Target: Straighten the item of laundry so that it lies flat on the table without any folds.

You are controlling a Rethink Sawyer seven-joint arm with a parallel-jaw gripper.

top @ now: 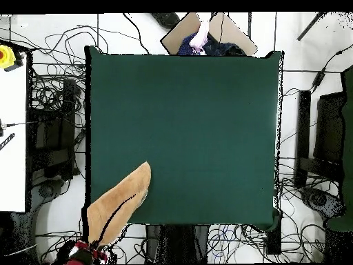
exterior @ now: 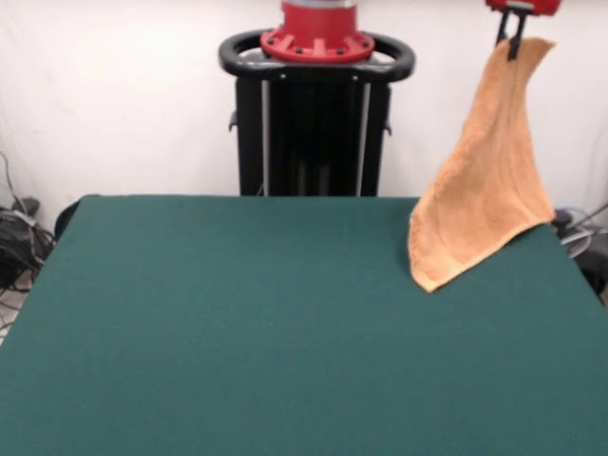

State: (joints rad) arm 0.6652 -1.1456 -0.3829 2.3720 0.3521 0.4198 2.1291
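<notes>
1. Front view, left edge: cables lie on the floor beside the table, before a white wall.
2. Centre: the green table fills the lower frame; the black pedestal stands top centre.
3. Upper right: the gripper pinches one towel corner, and the towel hangs down, its bottom tip touching the table's right far corner.
4. Overhead view, top: a pile of cloth shows at the table's edge.

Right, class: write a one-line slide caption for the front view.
Gripper shut on one corner of the orange towel, which hangs with its low end on the green table, by the black pedestal.
</notes>
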